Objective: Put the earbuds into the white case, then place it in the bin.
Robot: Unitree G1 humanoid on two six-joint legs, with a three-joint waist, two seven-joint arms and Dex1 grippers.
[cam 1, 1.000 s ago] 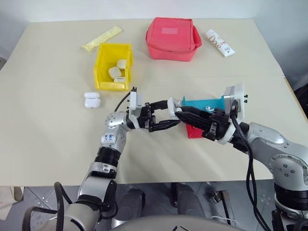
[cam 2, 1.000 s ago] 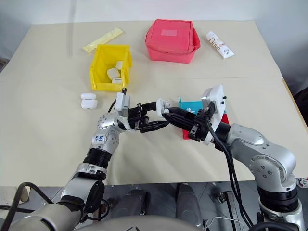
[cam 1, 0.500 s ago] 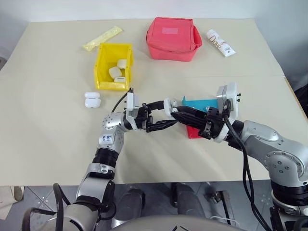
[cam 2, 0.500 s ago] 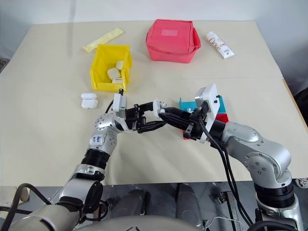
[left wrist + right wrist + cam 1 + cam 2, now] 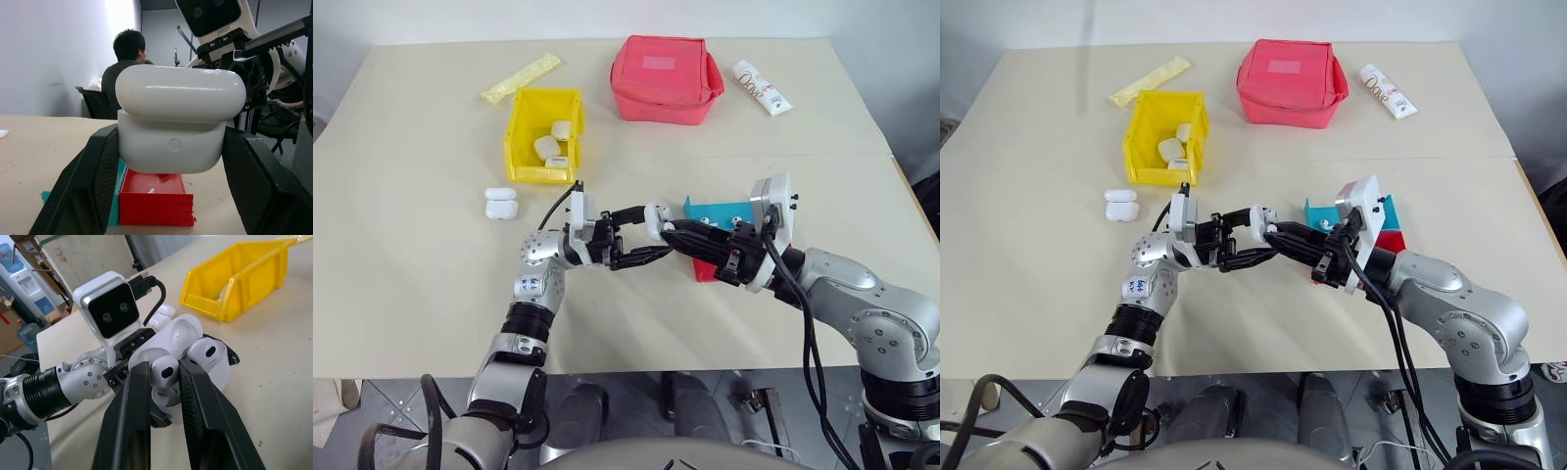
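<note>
Left claw [image 5: 641,235] grips open case [image 5: 181,122]; right claw [image 5: 164,374] pinches earbud [image 5: 165,369], apparently second, unseated; bin [image 5: 543,137] drop remains.

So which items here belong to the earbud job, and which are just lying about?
In play:
- white case, clamped in the left gripper
- earbud, pinched by the right gripper
- another earbud, seated in the case
- yellow bin
- red tray
- blue tray

Lying about:
- red pouch
- white tube
- yellow packet
</note>
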